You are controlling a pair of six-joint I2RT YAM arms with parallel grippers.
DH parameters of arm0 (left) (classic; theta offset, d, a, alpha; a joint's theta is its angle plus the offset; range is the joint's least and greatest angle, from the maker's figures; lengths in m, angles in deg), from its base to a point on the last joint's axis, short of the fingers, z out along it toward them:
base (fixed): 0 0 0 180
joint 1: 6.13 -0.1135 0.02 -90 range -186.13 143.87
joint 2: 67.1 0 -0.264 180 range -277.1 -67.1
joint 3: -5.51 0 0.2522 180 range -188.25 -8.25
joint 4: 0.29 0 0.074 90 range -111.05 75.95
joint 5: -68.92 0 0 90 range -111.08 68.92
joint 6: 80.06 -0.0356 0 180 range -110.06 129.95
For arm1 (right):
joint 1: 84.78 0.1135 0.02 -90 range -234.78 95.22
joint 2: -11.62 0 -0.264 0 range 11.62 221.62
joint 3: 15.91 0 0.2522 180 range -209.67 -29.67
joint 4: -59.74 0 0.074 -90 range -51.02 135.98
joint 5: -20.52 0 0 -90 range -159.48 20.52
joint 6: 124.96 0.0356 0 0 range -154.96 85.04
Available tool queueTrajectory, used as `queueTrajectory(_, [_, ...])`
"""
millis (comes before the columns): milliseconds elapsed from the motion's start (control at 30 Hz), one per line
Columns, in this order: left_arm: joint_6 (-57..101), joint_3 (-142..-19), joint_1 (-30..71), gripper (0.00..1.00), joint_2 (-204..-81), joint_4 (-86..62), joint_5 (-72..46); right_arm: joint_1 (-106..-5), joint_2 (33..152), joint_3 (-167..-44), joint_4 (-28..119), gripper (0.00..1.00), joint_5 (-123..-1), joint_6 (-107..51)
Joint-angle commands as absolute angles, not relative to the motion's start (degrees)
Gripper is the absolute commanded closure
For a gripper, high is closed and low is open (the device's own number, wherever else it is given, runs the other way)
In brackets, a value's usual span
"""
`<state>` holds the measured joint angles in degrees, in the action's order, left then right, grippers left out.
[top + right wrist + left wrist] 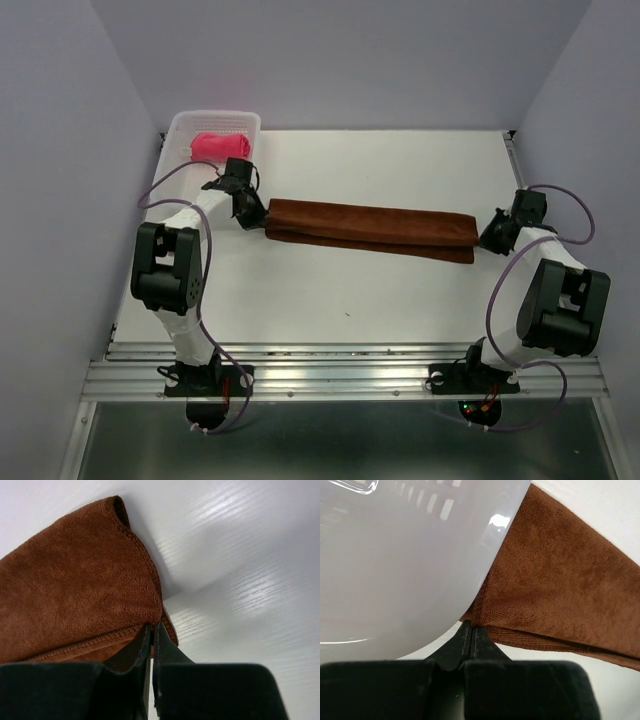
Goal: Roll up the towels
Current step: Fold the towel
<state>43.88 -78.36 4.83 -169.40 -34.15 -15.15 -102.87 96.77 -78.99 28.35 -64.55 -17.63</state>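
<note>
Towel: rust-brown soft cloth towel [370, 228], folded into a long narrow strip, lying flat across the middle of the white table [350, 310].
Left end: held by the left tool [260, 215], jaws pinched shut on the cloth's corner.
Right end: held by the right tool [483, 240], jaws nipped almost together on the corner.
Second towel: bright pink-red cloth towel [215, 147], bunched inside the translucent white plastic basket [178, 128] at the far left corner.
Risk: both holds look thin, at the very edge. A tug may slip a corner free, or the layers may splay and the roll go crooked.
Obstruction: the basket sits just beside the left tool, so a swing there could knock it.
</note>
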Motion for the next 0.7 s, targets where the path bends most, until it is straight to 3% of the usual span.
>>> queueTrajectory(0, [43.52, -79.97, 5.39, 1.00, -169.66, -37.16, -20.55, -103.94, 95.12, -78.10, 29.11, 0.96, -64.92, -17.55])
queueTrajectory(167, [44.48, -81.20, 6.62, 1.00, -170.46, -40.59, -25.29, -103.94, 95.30, -76.87, 28.84, 0.85, -65.09, -16.94])
queueTrajectory(200, [44.92, -81.38, 6.88, 0.97, -170.37, -41.12, -25.82, -103.94, 95.21, -76.44, 28.32, 0.80, -64.65, -16.76])
queueTrajectory(267, [45.19, -81.64, 7.58, 0.71, -169.76, -42.43, -27.05, -103.94, 94.86, -75.99, 27.79, 0.64, -64.91, -16.50])
queueTrajectory(367, [46.24, -81.73, 8.20, 0.55, -168.53, -44.54, -29.43, -103.94, 93.63, -76.25, 25.25, 0.60, -67.72, -15.53])
queueTrajectory(500, [46.77, -82.26, 8.64, 0.46, -166.86, -46.83, -31.27, -103.94, 90.48, -77.05, 22.70, 0.38, -71.33, -14.21])
queueTrajectory(667, [46.77, -84.19, 11.53, 0.40, -163.52, -48.15, -32.07, -103.94, 84.76, -78.80, 23.12, 0.28, -66.68, -15.71])
